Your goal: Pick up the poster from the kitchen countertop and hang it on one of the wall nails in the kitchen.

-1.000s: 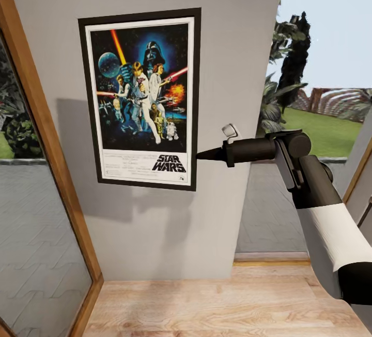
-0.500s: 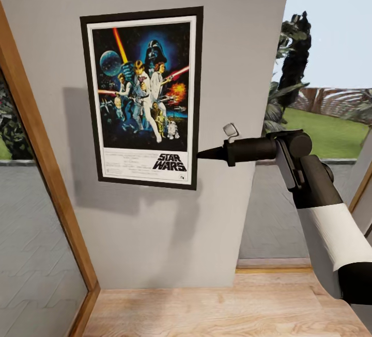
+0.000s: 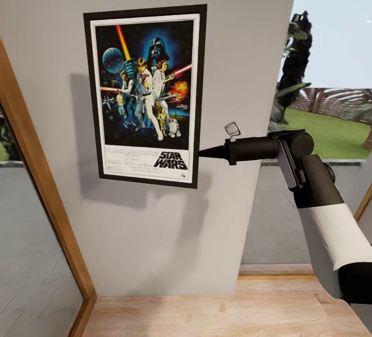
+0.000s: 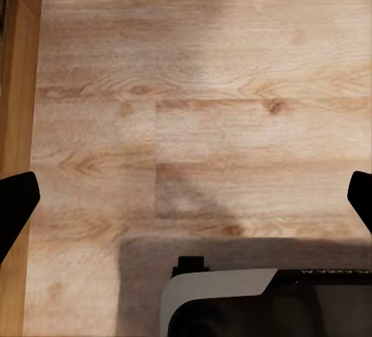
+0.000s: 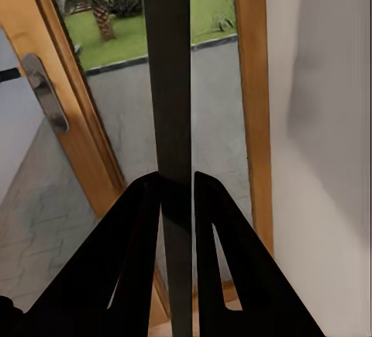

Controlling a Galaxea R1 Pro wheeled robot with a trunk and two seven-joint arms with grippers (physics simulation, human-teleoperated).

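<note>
The poster (image 3: 146, 95) is still a little in front of the grey wall (image 3: 243, 43), upright, and I hold it by its right edge, low down near the title. My right pincer (image 3: 202, 152) is closed on that edge; in the right wrist view the two black fingers (image 5: 139, 236) squeeze the poster (image 5: 167, 81), which appears there only as a thin dark strip seen from the side. I judge that I am in the hanging step: the poster is still short of the wall, and I cannot see a nail, because it is either behind the print or too small to find. So the poster does not yet hang by itself. The next move needs care: I should keep the fingers closed and bring the poster on to the wall. The head view gives the whole picture and the window (image 3: 320, 94) beside the wall; the right wrist view gives the grip and a wooden door frame (image 5: 70, 128). My left pincer (image 4: 186, 194) is wide open and empty, pointing down at the wooden floor (image 4: 201, 81).
</note>
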